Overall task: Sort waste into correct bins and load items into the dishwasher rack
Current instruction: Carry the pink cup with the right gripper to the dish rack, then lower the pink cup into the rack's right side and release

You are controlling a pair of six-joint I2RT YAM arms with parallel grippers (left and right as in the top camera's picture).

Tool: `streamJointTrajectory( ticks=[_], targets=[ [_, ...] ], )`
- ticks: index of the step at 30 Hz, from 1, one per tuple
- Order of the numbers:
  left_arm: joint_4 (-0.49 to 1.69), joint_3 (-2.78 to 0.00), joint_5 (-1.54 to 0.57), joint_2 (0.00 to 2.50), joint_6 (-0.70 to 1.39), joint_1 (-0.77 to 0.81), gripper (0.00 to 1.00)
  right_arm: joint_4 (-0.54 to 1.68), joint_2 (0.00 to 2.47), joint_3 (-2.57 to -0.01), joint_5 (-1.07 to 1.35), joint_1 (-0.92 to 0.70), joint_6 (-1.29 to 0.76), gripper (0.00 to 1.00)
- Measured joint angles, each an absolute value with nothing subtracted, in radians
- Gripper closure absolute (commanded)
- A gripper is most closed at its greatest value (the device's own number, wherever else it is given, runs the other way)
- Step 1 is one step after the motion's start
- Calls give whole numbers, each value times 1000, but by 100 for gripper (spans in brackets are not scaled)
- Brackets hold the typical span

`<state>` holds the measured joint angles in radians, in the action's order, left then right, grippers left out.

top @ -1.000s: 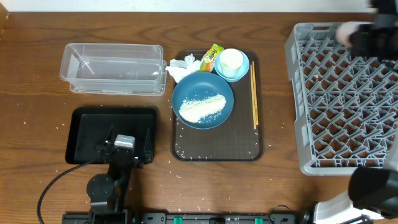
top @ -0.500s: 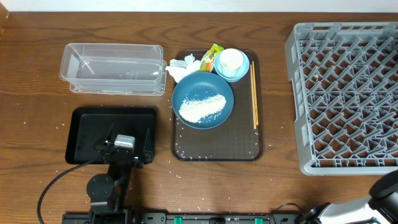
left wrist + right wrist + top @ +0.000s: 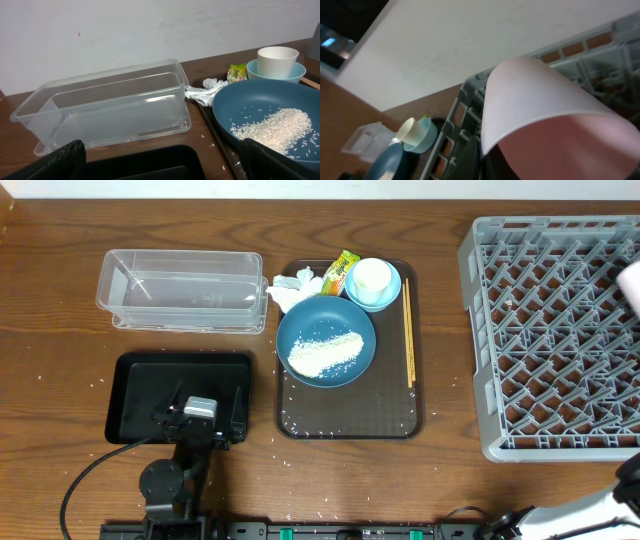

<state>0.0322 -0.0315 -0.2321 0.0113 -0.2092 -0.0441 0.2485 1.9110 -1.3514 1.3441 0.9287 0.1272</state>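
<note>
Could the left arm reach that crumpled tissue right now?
Probably yes: the left gripper is open and empty, and the tissue lies uncovered, though squeezed between the clear tub and the blue plate.

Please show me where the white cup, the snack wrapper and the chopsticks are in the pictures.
white cup [image 3: 370, 277], overhead view, on its white inside.
snack wrapper [image 3: 341, 272], overhead view, on its yellow-green middle.
chopsticks [image 3: 408, 330], overhead view, on the middle of their length.

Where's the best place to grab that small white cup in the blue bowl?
Probably from straight above, pinching the rim of the small white cup, one pincer finger inside, one outside: it stands upright, mouth open, its base sunk in the light blue bowl.
</note>
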Motion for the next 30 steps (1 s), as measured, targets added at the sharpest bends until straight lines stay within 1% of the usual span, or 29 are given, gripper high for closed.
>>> streamJointTrajectory(
  ticks=[4, 11, 20, 29, 30],
  targets=[
    [32, -31, -233, 11, -209, -44, 0, 203, 1993, -1351, 1406, 916, 128, 99],
    [32, -31, -232, 11, -209, -44, 0, 190, 2096, -1349, 1488, 908, 127, 99],
    [32, -31, -232, 11, -209, -44, 0, 191, 2116, -1348, 1488, 916, 70, 99],
    [32, -31, -232, 11, -209, -44, 0, 201, 2116, -1348, 1481, 979, -17, 99],
    [32, -31, -232, 11, -209, -44, 0, 205, 2116, -1348, 1482, 985, -23, 96]
  ],
)
